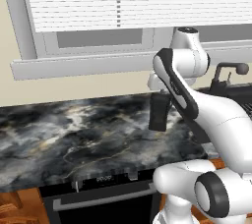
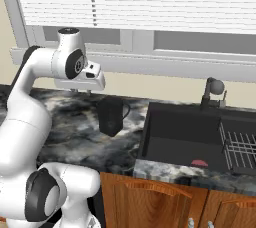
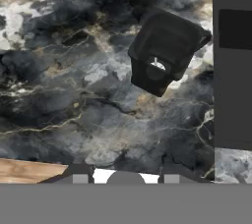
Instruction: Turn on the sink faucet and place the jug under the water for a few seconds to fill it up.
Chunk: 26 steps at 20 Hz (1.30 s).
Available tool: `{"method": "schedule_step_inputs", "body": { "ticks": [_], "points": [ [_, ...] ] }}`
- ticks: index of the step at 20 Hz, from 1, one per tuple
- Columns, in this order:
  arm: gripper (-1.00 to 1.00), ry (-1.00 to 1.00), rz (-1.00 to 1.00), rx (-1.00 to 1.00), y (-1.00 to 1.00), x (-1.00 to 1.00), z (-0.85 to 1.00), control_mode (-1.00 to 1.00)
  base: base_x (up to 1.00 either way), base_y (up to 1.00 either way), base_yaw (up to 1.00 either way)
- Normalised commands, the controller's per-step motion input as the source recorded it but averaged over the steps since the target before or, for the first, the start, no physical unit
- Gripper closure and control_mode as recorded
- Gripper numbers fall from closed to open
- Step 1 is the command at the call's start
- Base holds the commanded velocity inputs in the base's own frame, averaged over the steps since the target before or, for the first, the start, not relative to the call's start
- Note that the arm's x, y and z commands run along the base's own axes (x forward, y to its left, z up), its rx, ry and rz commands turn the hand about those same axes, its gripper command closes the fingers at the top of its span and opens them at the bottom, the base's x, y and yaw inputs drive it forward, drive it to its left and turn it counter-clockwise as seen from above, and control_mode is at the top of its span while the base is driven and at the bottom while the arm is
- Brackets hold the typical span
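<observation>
Marble surface left of the jug: bare, open for passage. The jug stands on the surface just beside the sink, its loop handle toward the sink. Gripper hangs above the jug, apart from it; open air between them. Sink basin open from above on its near-left part; wire rack occupies the right side. Faucet rises at the sink's back edge, window sill behind it.
</observation>
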Motion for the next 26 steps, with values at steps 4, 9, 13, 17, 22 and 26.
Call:
{"method": "schedule_step_inputs", "body": {
  "ticks": [4,9,13,17,22,26],
  "points": [
    [-1.0,0.0,0.0,0.0,0.0,0.0,0.0,1.0,-0.11,-0.1,0.0],
    [-1.0,0.0,0.0,0.0,0.0,0.0,0.0,1.0,-0.3,-0.88,0.06],
    [-1.0,0.0,0.0,0.0,0.0,0.0,0.0,1.0,-0.03,-0.98,0.0],
    [-1.0,0.0,0.0,0.0,0.0,0.0,0.0,1.0,0.0,-0.95,0.0],
    [-1.0,0.0,0.0,0.0,0.0,0.0,0.0,1.0,0.12,-0.58,0.0],
    [-1.0,0.0,0.0,0.0,0.0,0.0,0.0,1.0,0.29,-0.22,0.0]
  ]
}}
